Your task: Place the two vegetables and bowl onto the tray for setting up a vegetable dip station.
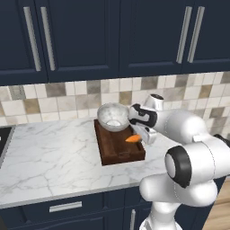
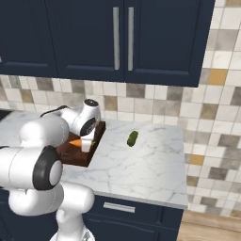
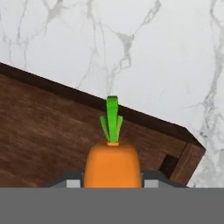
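Observation:
The orange carrot (image 3: 112, 164) with its green tip sits between my gripper's (image 3: 112, 183) fingers, held just above the near right part of the dark brown tray (image 3: 43, 140). From the left base view, the gripper (image 1: 137, 136) is shut on the carrot (image 1: 133, 138) over the tray (image 1: 117, 152), and the pale marbled bowl (image 1: 113, 117) rests on the tray's far end. The dark green cucumber (image 2: 133, 137) lies on the counter to the right of the tray (image 2: 75, 156), apart from it. The arm hides the bowl in the right base view.
The marble counter (image 1: 49, 152) stretches left of the tray to a dark stovetop (image 1: 3, 139) at the edge. A tiled backsplash (image 1: 67, 96) and navy wall cabinets (image 1: 81, 36) stand behind. The counter ends at an open edge (image 2: 188, 141) to the right.

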